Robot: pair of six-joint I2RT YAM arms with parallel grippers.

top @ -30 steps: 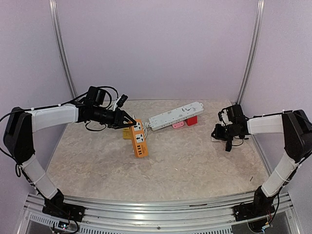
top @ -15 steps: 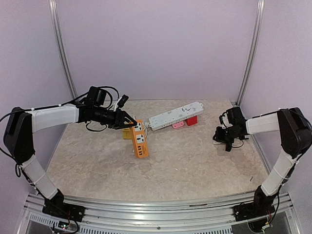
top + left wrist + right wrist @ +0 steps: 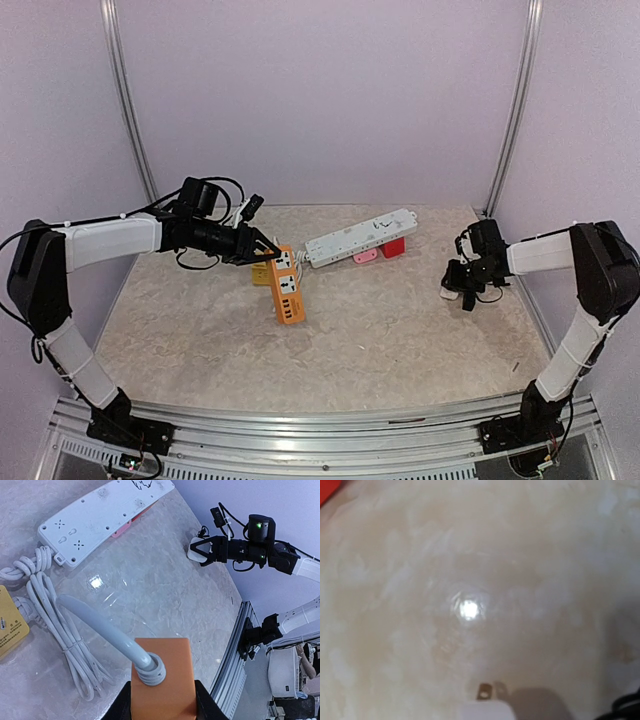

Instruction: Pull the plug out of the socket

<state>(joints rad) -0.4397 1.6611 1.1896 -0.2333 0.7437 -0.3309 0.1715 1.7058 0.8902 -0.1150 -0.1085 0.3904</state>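
Observation:
An orange socket strip (image 3: pixel 286 284) is held up over the table, left of the middle. My left gripper (image 3: pixel 268 252) is shut on its far end. In the left wrist view that end (image 3: pixel 161 680) fills the space between my black fingers, and a grey cable (image 3: pixel 95 622) runs out of it. The white plug (image 3: pixel 198 549) is off the strip, far to the right. It sits between the fingers of my right gripper (image 3: pixel 462 287), low over the table. The right wrist view shows only the plug's white body (image 3: pixel 485 711) and one metal prong (image 3: pixel 483 691) just above the tabletop; the fingers themselves are out of frame.
A white power strip (image 3: pixel 362 236) lies at the back, resting on a pink block (image 3: pixel 366 255) and a red block (image 3: pixel 393 247). Its coiled white cord (image 3: pixel 47 617) and a yellow block (image 3: pixel 10 625) lie beside the orange strip. Walls stand close on both sides.
My right gripper has moved slightly right and down toward the table with the white plug. The left arm and the orange strip have stayed still.

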